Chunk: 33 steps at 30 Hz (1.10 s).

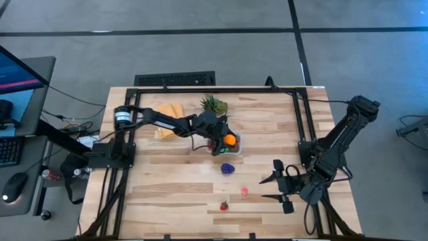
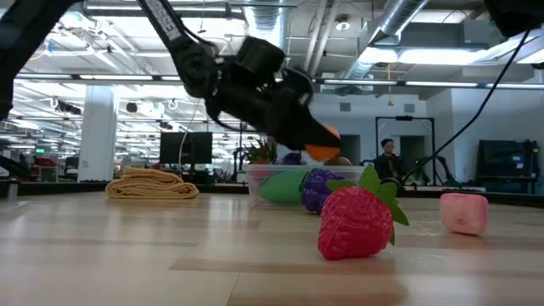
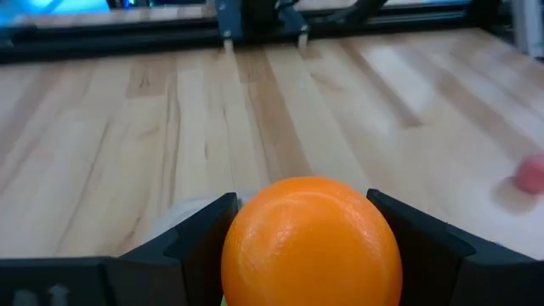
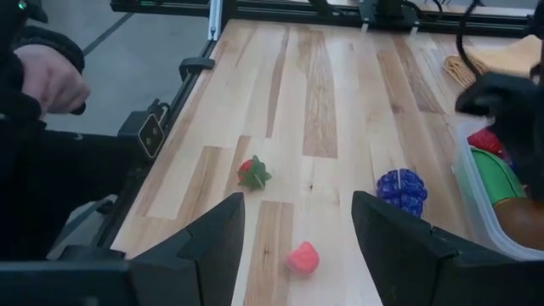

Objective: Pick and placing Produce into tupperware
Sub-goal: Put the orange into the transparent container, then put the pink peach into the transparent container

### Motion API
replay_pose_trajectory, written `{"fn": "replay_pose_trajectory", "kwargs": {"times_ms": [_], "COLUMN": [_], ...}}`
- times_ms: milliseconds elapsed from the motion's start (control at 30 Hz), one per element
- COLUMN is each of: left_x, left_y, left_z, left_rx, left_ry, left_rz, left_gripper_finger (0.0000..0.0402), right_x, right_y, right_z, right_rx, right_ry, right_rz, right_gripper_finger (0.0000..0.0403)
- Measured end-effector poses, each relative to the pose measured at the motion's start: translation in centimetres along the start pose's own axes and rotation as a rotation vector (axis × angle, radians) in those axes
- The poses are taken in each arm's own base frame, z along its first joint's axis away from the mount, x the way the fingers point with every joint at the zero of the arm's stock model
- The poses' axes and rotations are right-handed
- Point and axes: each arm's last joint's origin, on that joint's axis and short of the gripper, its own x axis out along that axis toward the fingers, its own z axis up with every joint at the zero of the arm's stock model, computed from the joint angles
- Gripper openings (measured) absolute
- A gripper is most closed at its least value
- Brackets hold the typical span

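The clear tupperware [image 1: 238, 148] stands mid-table, with green, red and brown produce inside [image 4: 493, 183]. My left gripper [image 1: 224, 142] hovers just above it in the low view, shut on an orange ball [image 3: 310, 242]. On the table nearer the front lie a purple grape bunch [image 1: 228, 169], a pink piece [image 1: 245, 191] and a red strawberry [image 1: 224, 206], each resting on its side. My right gripper [image 1: 274, 181] waits open at the table's right, pointing toward these pieces, with nothing between its fingers. My left gripper pinches the orange ball by its two opposite sides [image 3: 242, 246] between its two fingers [image 3: 200, 234]. The fingers slant down from the table's left side. The ball is lifted clear, just above the tupperware's rim [image 2: 272, 172].
A spiky toy pineapple lies right behind the tupperware, and a folded yellow cloth [image 1: 167, 120] lies to its left under the left arm. A person's hand [image 4: 51, 76] shows beyond the table's front edge. Bare wood lies at front left.
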Motion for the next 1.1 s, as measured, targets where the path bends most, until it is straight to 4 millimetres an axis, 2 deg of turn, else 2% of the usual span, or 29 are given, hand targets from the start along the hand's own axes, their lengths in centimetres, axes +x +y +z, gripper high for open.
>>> {"fn": "replay_pose_trajectory", "kwargs": {"times_ms": [133, 567, 900, 1100], "left_x": [0.99, 0.98, 0.99, 1.01], "left_y": [0.38, 0.86, 0.81, 0.9], "left_z": [-0.51, -0.12, -0.11, 0.36], "left_rx": [-0.015, -0.022, -0.023, -0.007], "left_ry": [0.015, 0.046, 0.046, 0.0], "left_rz": [-0.005, -0.033, -0.034, -0.028], "left_gripper_finger": [0.0238, 0.0242, 0.0308, 0.0331], "right_x": [0.0, -0.03, -0.03, -0.03], "right_y": [-0.02, 0.01, 0.01, 0.01], "right_z": [-0.04, -0.09, -0.09, -0.09], "right_rx": [-0.003, 0.001, 0.004, 0.004], "right_ry": [0.005, 0.008, 0.008, 0.008], "right_rz": [0.0, 0.001, 0.001, 0.001], "right_gripper_finger": [0.021, 0.021, 0.021, 0.021]}}
